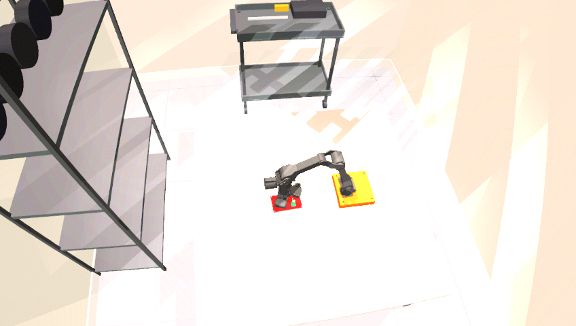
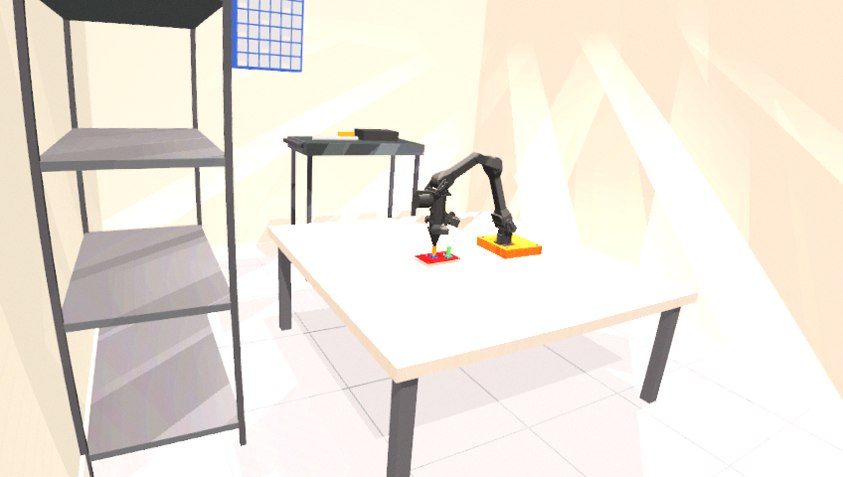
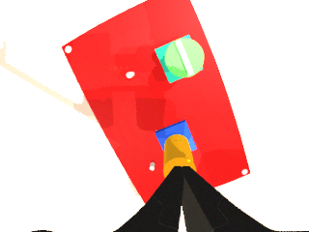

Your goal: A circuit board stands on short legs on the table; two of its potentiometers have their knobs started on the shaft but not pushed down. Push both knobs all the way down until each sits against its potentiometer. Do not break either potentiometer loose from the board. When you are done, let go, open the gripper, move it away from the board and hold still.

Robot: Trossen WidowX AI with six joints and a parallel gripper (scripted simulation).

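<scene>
The red circuit board (image 1: 297, 207) (image 2: 421, 257) (image 3: 116, 101) stands low on the table. A blue potentiometer (image 2: 433, 256) (image 3: 177, 131) carries an orange knob (image 2: 433, 250) (image 3: 178, 151). A teal potentiometer (image 1: 293, 204) (image 2: 448, 255) (image 3: 169, 74) carries a green knob (image 1: 293, 201) (image 2: 448, 250) (image 3: 195, 55) with a white line on top. My gripper (image 2: 434, 244) (image 3: 181, 173) is shut and empty, pointing down, its tips at the top of the orange knob; whether they touch is hard to tell. The tips hide part of the knob's top. How far either knob sits above its potentiometer is too small to tell.
The arm's base stands on a yellow-orange block (image 1: 364, 189) (image 2: 523, 250) right of the board. White spots show on the board beside the potentiometers. A grey shelf rack (image 1: 133, 254) (image 2: 147, 313) stands left of the table, and a cart (image 1: 291, 96) (image 2: 355, 145) beyond it.
</scene>
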